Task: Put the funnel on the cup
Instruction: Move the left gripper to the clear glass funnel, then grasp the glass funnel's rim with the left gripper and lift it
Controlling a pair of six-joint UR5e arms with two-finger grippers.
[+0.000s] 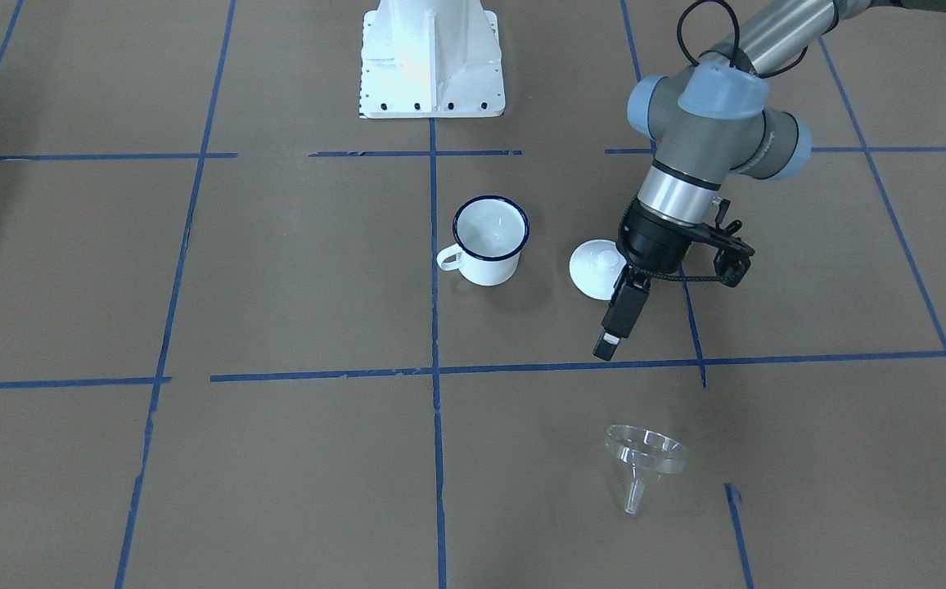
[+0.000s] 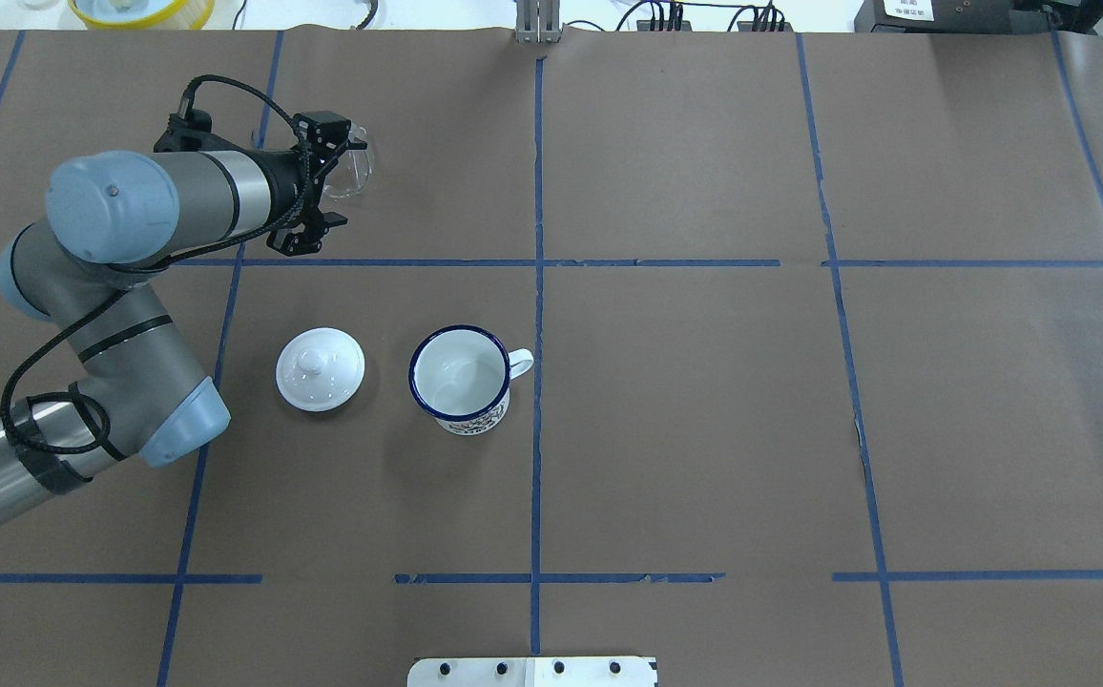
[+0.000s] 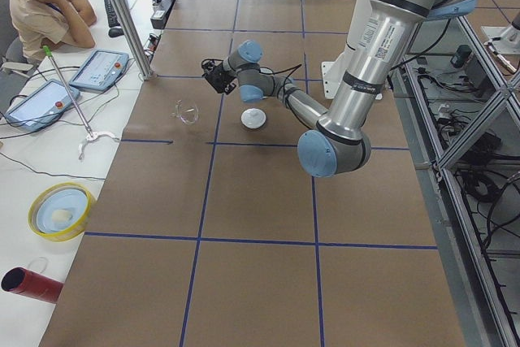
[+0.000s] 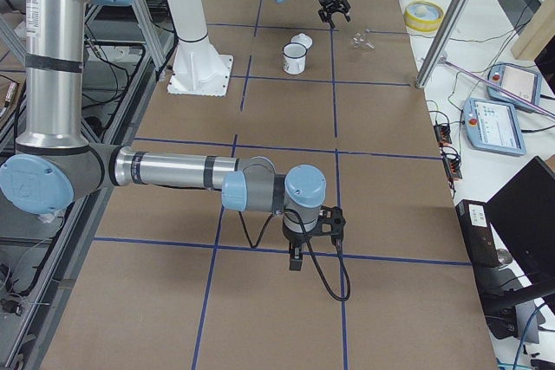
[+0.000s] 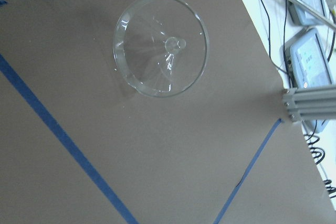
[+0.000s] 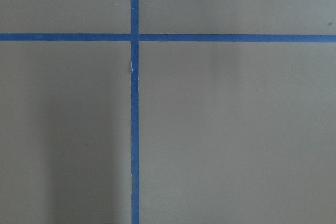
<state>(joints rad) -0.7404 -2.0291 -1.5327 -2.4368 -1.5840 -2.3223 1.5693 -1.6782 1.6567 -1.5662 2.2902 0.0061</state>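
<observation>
I see my left claw (image 1: 618,319) spread open right of centre, apart from the funnel (image 1: 645,454) lying tilted at lower right. The cup (image 1: 489,239) stands centre. For the right claw (image 4: 295,259) I cannot tell.

A: Funnel (image 1: 645,451) status?
B: Clear plastic funnel, wide round cone, short spout. Lying tipped on its side, spout pointing to the far side. Far left, well apart from the cup (image 1: 489,241).
A: Cup?
B: White enamel, dark blue rim, upright, empty, loop handle to the right. Mid-scene.
</observation>
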